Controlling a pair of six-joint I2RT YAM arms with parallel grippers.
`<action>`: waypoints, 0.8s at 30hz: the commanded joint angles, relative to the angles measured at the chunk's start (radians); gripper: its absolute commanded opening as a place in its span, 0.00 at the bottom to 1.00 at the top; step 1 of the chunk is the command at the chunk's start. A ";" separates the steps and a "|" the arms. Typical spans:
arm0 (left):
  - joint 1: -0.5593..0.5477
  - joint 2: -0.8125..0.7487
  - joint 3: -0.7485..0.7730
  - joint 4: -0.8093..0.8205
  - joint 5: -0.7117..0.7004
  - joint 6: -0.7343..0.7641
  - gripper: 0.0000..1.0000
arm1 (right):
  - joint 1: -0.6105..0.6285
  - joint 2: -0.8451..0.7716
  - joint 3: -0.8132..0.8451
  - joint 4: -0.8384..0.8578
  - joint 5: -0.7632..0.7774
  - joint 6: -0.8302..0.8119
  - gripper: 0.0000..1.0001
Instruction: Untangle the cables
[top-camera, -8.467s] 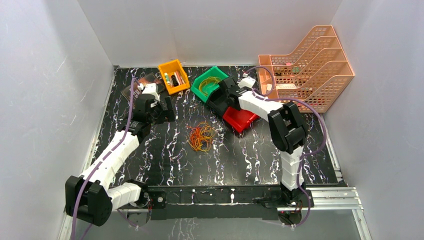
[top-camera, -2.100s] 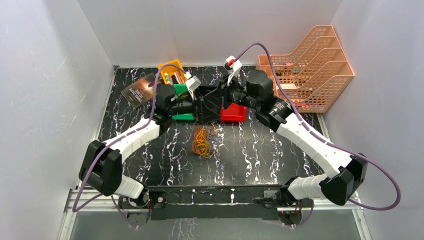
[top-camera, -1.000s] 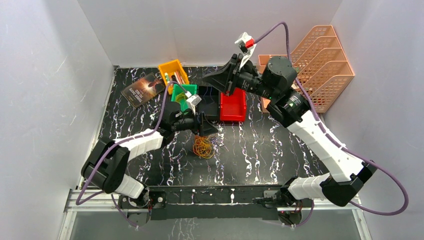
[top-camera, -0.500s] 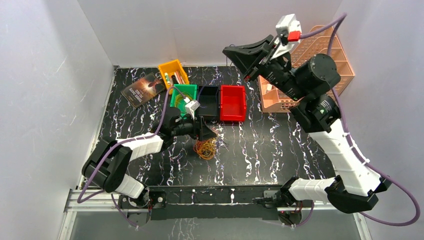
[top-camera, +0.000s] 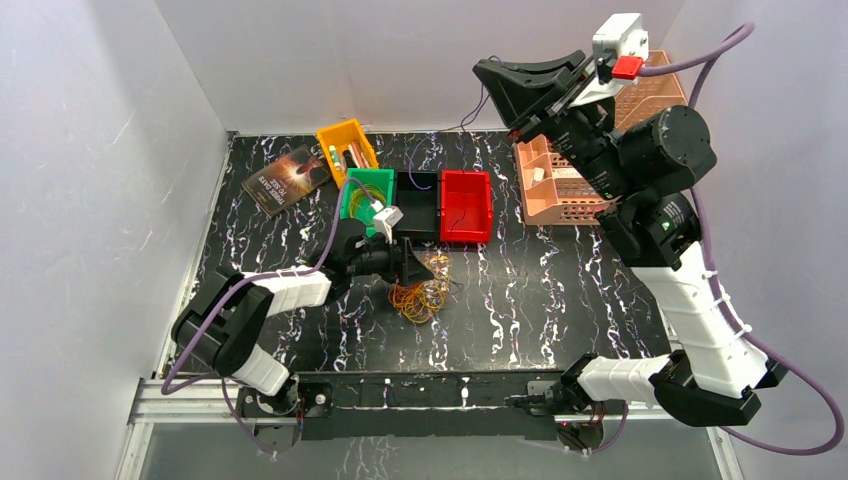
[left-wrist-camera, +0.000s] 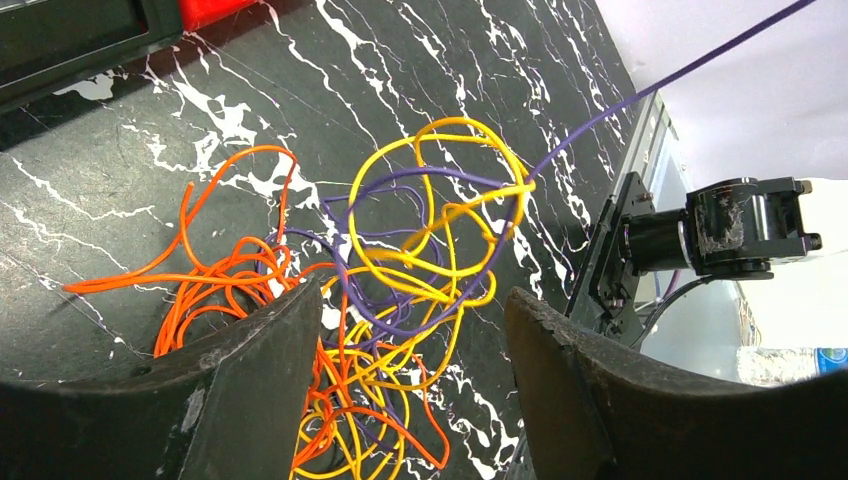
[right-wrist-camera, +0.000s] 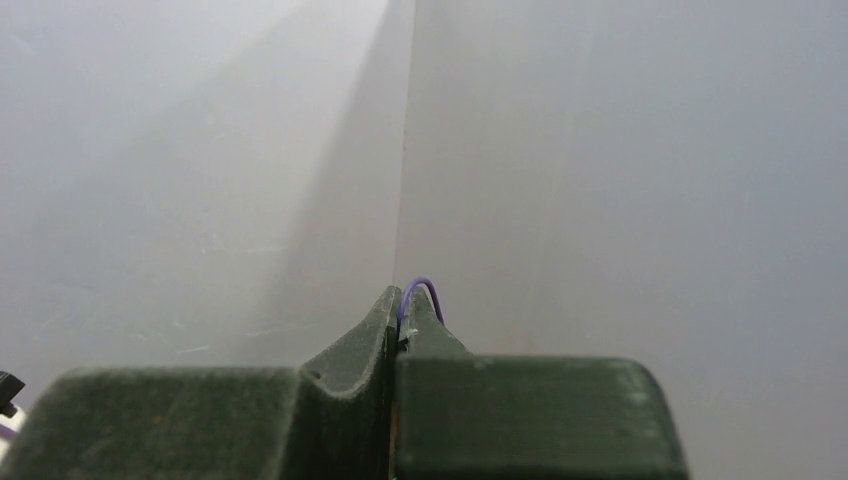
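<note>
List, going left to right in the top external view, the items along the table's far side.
Book → orange bin → green bin → black bin → red bin → peach file rack.

The near part of the tangle of thin yellow, orange and purple wire loops (left-wrist-camera: 395, 262) lies behind the left gripper's (left-wrist-camera: 410, 310) two dark, spread fingers and is cut off by the left wrist view's bottom edge. One thin purple wire (left-wrist-camera: 640, 105) runs out at the top right corner. Between the right gripper's (right-wrist-camera: 398, 312) pressed-together fingers only a small arc of it shows. The contents of the orange plastic bin (top-camera: 336, 126) are too small to tell.
</note>
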 joint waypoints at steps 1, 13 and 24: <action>-0.012 0.016 -0.009 0.024 -0.005 0.019 0.66 | -0.001 0.003 0.074 0.069 0.028 -0.052 0.00; -0.031 0.063 -0.006 0.032 -0.018 0.021 0.66 | 0.000 0.050 0.169 0.079 0.058 -0.138 0.00; -0.032 -0.054 0.003 -0.023 -0.072 0.038 0.75 | -0.001 0.065 0.166 0.066 0.106 -0.193 0.00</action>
